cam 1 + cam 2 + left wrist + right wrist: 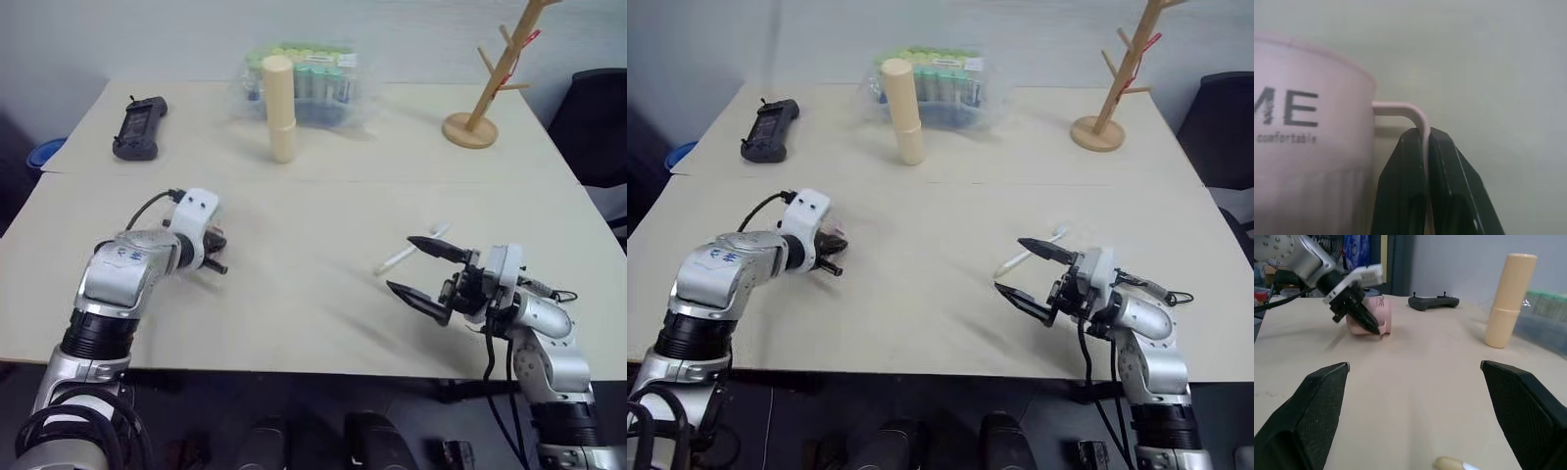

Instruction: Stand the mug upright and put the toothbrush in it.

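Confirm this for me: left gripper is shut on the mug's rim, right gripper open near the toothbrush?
Not quite. The left gripper is shut on the mug by its handle, not its rim, as the left wrist view shows. The right gripper is open near the toothbrush.

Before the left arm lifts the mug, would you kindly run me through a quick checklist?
1. Left gripper fingers closed on the mug handle: ok.
2. Mug upright: no, it lies on its side.
3. Right gripper open for the toothbrush: ok.
4. Toothbrush free on the table, untouched: ok.
5. Cream cylinder well apart from the mug: ok.
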Robot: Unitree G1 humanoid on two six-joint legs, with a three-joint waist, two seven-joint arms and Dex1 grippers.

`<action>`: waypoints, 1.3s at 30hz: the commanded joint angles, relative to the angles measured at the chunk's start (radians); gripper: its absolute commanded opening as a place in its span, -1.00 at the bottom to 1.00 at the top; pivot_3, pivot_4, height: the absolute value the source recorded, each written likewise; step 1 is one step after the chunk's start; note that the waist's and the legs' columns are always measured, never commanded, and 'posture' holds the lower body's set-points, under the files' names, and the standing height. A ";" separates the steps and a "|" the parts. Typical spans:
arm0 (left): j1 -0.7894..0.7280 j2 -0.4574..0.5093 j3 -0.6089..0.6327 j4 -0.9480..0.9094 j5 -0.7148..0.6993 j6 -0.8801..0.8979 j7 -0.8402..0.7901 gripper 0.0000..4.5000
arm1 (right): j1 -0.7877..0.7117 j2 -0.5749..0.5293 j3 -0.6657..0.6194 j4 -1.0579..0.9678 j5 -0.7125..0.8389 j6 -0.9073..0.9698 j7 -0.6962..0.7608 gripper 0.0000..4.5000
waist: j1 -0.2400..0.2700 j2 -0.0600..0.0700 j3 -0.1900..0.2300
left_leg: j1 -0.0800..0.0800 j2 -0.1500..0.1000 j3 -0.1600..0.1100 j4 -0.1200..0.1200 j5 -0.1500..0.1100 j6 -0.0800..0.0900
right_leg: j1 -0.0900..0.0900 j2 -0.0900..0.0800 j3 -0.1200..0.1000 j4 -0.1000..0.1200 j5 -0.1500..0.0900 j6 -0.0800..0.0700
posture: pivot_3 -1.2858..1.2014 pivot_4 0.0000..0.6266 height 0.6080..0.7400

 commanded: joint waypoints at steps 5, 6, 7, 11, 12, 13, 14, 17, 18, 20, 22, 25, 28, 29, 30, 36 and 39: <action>0.086 -0.210 0.099 -0.113 -0.267 -0.392 -0.371 -0.99 | 0.044 -0.044 -0.095 -0.008 -0.023 -0.078 -0.042 1.00 | 0.017 0.000 0.000 | -0.002 0.000 -0.001 0.002 0.000 0.001 | 0.001 -0.001 -0.001 -0.004 0.000 0.000 | 0.03 -0.52 1.00; 0.096 -0.261 0.102 -0.097 -0.284 -0.461 -0.400 -0.99 | 0.048 -0.051 -0.106 -0.002 -0.029 -0.089 -0.045 1.00 | 0.017 0.000 0.000 | -0.002 0.000 -0.001 0.002 -0.001 0.001 | 0.001 -0.001 -0.002 -0.005 0.000 0.000 | 0.03 -0.52 1.00; 0.103 -0.293 0.103 -0.084 -0.288 -0.506 -0.417 -0.99 | 0.053 -0.057 -0.112 -0.001 -0.030 -0.095 -0.046 1.00 | 0.016 0.000 0.000 | -0.002 0.000 -0.001 0.003 -0.001 0.001 | 0.001 -0.001 -0.002 -0.005 0.000 0.000 | 0.03 -0.52 1.00; 0.150 -0.437 0.065 -0.009 -0.309 -0.710 -0.541 -0.99 | 0.077 -0.076 -0.142 0.015 -0.044 -0.127 -0.057 1.00 | 0.007 0.000 0.000 | -0.001 0.001 0.001 0.002 -0.001 0.001 | 0.001 0.002 -0.001 -0.004 0.000 0.000 | 0.03 -0.52 1.00; 0.162 -0.465 0.041 0.026 -0.279 -0.771 -0.556 -0.99 | 0.086 -0.080 -0.151 0.015 -0.044 -0.135 -0.060 1.00 | 0.008 0.000 0.000 | 0.000 0.001 0.002 0.001 -0.001 0.001 | 0.001 0.002 0.000 -0.004 0.000 0.000 | 0.03 -0.52 1.00; 0.179 -0.490 0.018 0.072 -0.250 -0.847 -0.592 -0.99 | 0.093 -0.082 -0.157 0.014 -0.043 -0.138 -0.062 1.00 | 0.008 0.000 0.000 | 0.000 0.001 0.002 0.002 -0.001 0.001 | 0.001 0.002 0.000 -0.004 0.000 0.000 | 0.03 -0.52 1.00; 0.195 -0.507 -0.002 0.121 -0.212 -0.932 -0.613 -0.99 | 0.103 -0.088 -0.161 0.010 -0.043 -0.139 -0.060 1.00 | 0.008 0.000 0.000 | 0.000 0.001 0.002 0.002 -0.001 0.001 | 0.002 0.002 0.000 -0.004 0.000 0.000 | 0.03 -0.52 1.00; 0.230 -0.519 -0.046 0.246 -0.120 -1.123 -0.661 -0.99 | 0.122 -0.100 -0.173 -0.007 -0.038 -0.136 -0.066 1.00 | 0.009 0.000 0.000 | 0.000 0.001 0.003 0.002 -0.001 0.002 | 0.001 0.002 0.000 -0.004 0.000 0.000 | 0.03 -0.52 1.00; 0.244 -0.510 -0.064 0.284 -0.091 -1.172 -0.680 -0.99 | 0.126 -0.103 -0.176 -0.013 -0.035 -0.134 -0.070 1.00 | 0.009 0.000 0.000 | 0.001 0.001 0.003 0.002 -0.001 0.002 | 0.001 0.002 0.000 -0.004 0.000 0.000 | 0.03 -0.52 1.00; 0.269 -0.497 -0.080 0.323 -0.073 -1.209 -0.704 -0.99 | 0.137 -0.107 -0.180 -0.022 -0.030 -0.132 -0.075 1.00 | 0.009 0.000 0.000 | 0.001 0.001 0.003 0.002 -0.001 0.002 | 0.001 0.002 0.001 -0.004 0.000 0.000 | 0.03 -0.52 1.00; 0.287 -0.498 -0.063 0.336 -0.076 -1.256 -0.690 -0.75 | 0.146 -0.106 -0.179 -0.031 -0.030 -0.132 -0.078 1.00 | 0.011 0.000 0.000 | 0.001 0.001 0.003 0.002 -0.001 0.002 | 0.002 0.002 0.001 -0.004 0.000 0.000 | 0.03 -0.52 1.00; 0.346 -0.446 -0.063 0.258 -0.091 -1.214 -0.698 -0.38 | 0.165 -0.106 -0.186 -0.039 -0.024 -0.128 -0.073 1.00 | 0.010 0.000 0.000 | 0.001 0.001 0.002 0.002 -0.001 0.002 | 0.002 0.002 0.001 -0.004 0.000 0.000 | 0.03 -0.52 1.00; 0.381 -0.384 -0.039 0.210 -0.096 -1.199 -0.693 0.02 | 0.181 -0.113 -0.203 -0.024 -0.019 -0.128 -0.064 1.00 | 0.012 0.000 0.000 | 0.001 0.001 0.002 0.001 -0.001 0.002 | 0.002 0.002 0.001 -0.004 0.000 0.000 | 0.03 -0.52 1.00; 0.387 -0.366 -0.029 0.201 -0.095 -1.200 -0.690 0.17 | 0.186 -0.117 -0.208 -0.016 -0.017 -0.128 -0.060 1.00 | 0.012 0.000 0.000 | 0.001 0.001 0.002 0.002 -0.001 0.002 | 0.002 0.001 0.001 -0.004 0.000 0.000 | 0.03 -0.52 1.00; 0.390 -0.352 -0.021 0.196 -0.097 -1.199 -0.686 0.30 | 0.191 -0.120 -0.211 -0.008 -0.016 -0.129 -0.055 1.00 | 0.012 0.000 0.000 | 0.001 0.001 0.002 0.002 -0.001 0.003 | 0.002 0.001 0.001 -0.004 0.000 0.000 | 0.03 -0.52 1.00; 0.420 -0.215 0.042 0.156 -0.081 -1.160 -0.670 0.99 | 0.337 -0.178 -0.267 0.062 -0.002 -0.104 0.020 1.00 | 0.016 0.000 0.000 | 0.000 0.001 0.000 0.001 -0.002 0.003 | 0.002 0.001 0.000 -0.005 0.000 0.000 | 0.03 -0.52 1.00; 0.486 -0.115 0.109 0.082 -0.131 -1.095 -0.684 0.99 | 0.405 -0.176 -0.317 0.086 -0.024 -0.149 0.004 1.00 | 0.010 0.000 0.000 | 0.000 0.001 0.001 0.000 -0.002 0.004 | 0.002 0.000 0.000 -0.006 0.000 0.000 | 0.03 -0.52 1.00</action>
